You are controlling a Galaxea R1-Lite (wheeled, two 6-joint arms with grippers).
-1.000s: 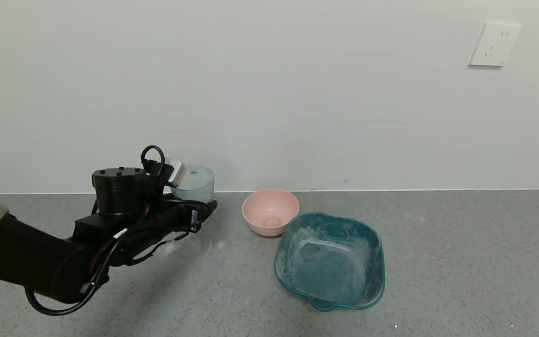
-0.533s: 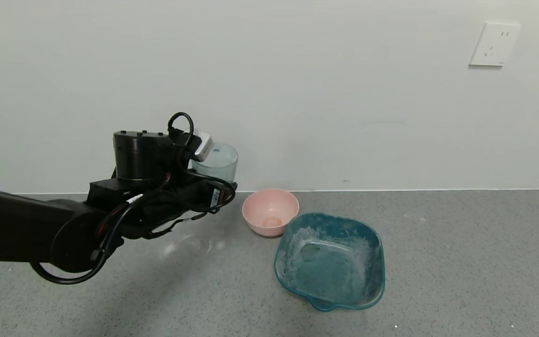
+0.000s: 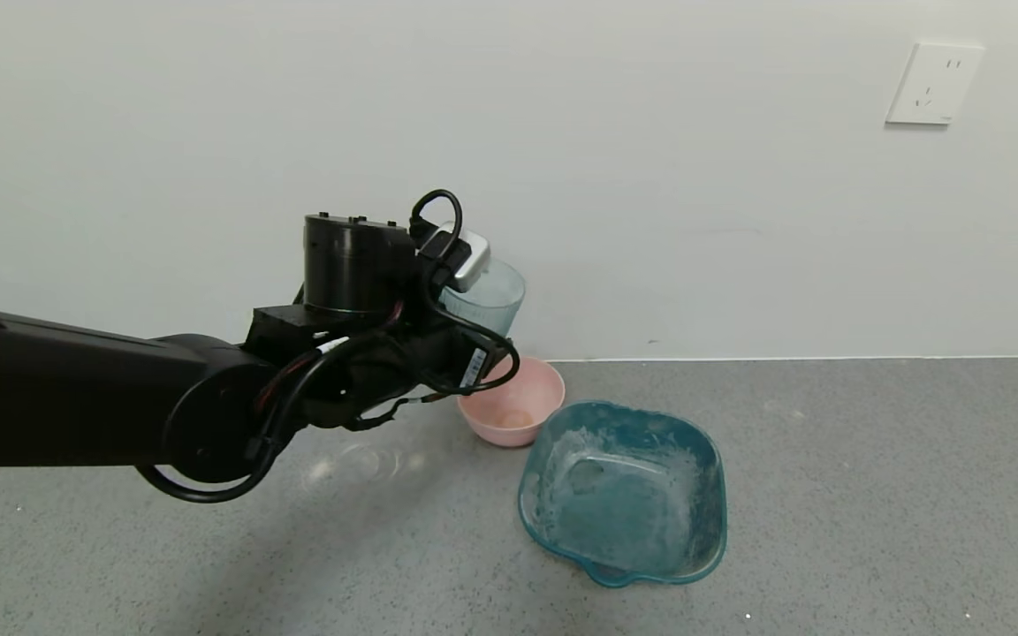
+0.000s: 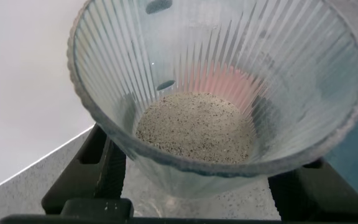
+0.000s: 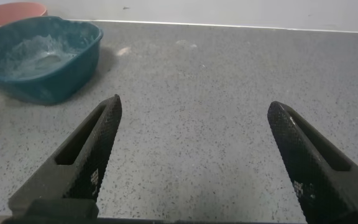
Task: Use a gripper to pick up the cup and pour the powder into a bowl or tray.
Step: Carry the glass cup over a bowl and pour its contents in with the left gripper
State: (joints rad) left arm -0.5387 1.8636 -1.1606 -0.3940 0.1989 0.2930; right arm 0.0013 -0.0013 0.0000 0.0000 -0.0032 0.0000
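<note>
The left gripper [image 3: 474, 340] is clamped on the cup [image 3: 487, 296], held upright in the air near the tabletop's back edge, powder [image 4: 194, 127] inside. Pickup looks done; carrying over the tray [image 3: 712, 495] and pouring remain. The right gripper [image 5: 194, 155] idles with jaws apart.

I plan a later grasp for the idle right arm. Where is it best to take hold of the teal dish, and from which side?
Probably the teal dish is best pinched by its thin raised rim on the robot's right, coming from above: that wall stands clear, while the pink bowl crowds the far left corner. The right gripper is open.
</note>
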